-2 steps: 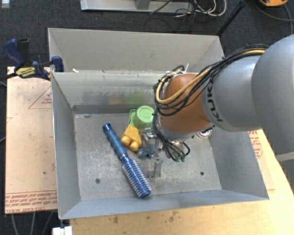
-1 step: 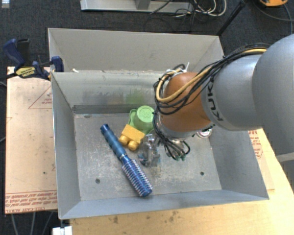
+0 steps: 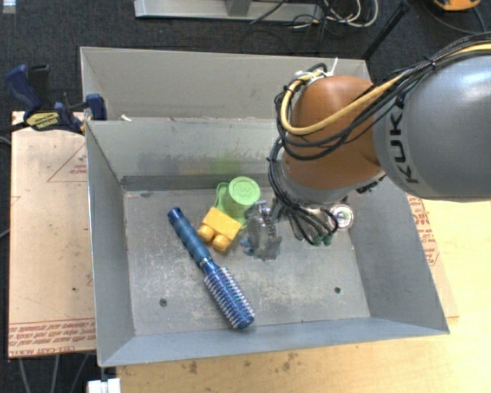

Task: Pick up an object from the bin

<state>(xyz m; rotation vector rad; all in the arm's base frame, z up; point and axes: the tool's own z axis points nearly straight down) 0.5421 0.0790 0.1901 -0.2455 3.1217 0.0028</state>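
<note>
The arm (image 3: 454,129) comes into the grey metal bin (image 3: 106,219) from the right. Its wrist carries a rounded orange cover (image 3: 331,133), with yellow and black cables (image 3: 288,109) looped over the cover's left side. Below the cover the hand (image 3: 264,237) points down, low over the bin floor near the middle of the bin. Whether the hand is apart or together cannot be told, because its tips blur into the grey floor beneath them. It cannot be told either whether anything is held in it.

Three things lie to the left of the hand. Nearest is a yellow toy block (image 3: 218,229) with two round studs on its near side. It lies just beside the hand, and whether the two touch cannot be made out. Just beyond the block, on the far side, is a green cup-like cylinder (image 3: 242,193). Its round face is turned upward, it rests close to the bin's far wall, and it touches or nearly touches the block. A blue hairbrush (image 3: 210,270) lies slantwise on the floor. Its handle end is to the far left beside the block, and its bristled head points toward the near right, near the front wall.

A small round silvery piece (image 3: 341,216) sits below the right side of the cover. Whether it belongs to the wrist or lies in the bin is unclear.
</note>
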